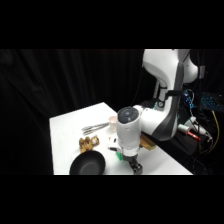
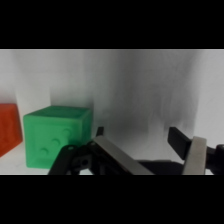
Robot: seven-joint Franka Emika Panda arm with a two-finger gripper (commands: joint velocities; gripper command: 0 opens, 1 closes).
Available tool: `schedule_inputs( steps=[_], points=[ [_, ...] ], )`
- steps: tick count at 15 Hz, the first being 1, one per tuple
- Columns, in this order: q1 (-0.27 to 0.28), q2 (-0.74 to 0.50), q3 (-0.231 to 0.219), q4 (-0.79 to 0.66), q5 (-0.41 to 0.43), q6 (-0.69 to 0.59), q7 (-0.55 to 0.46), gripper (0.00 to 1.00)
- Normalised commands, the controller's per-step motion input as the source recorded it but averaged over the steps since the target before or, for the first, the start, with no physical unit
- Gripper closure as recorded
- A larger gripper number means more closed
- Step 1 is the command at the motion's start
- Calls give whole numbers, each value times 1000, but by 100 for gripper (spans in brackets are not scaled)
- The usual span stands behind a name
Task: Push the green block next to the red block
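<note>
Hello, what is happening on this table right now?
A white robot arm has its gripper low over the table, right beside the green block. The fingers are open and hold nothing. In the wrist view the red block sits just past the green one, a small gap between them. A black pan lies nearby.

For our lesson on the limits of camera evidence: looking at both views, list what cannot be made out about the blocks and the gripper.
- Red block: cut off by the wrist view's left edge; not made out in the side view.
- Green block: in the side view only a sliver shows, the arm hiding the rest.
- Gap between the blocks: cannot tell if they touch.
- Gripper: body cut off by the wrist view's bottom edge.
</note>
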Motion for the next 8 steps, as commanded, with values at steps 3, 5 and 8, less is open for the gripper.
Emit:
schedule_inputs(
  steps=[3,5,8],
  points=[
    [-24,-280,-135,-305,-80,153,72,0],
    [-52,-245,-72,-278,-78,133,58,0],
    [-70,-231,-1,-230,-57,100,8,0]
  ],
)
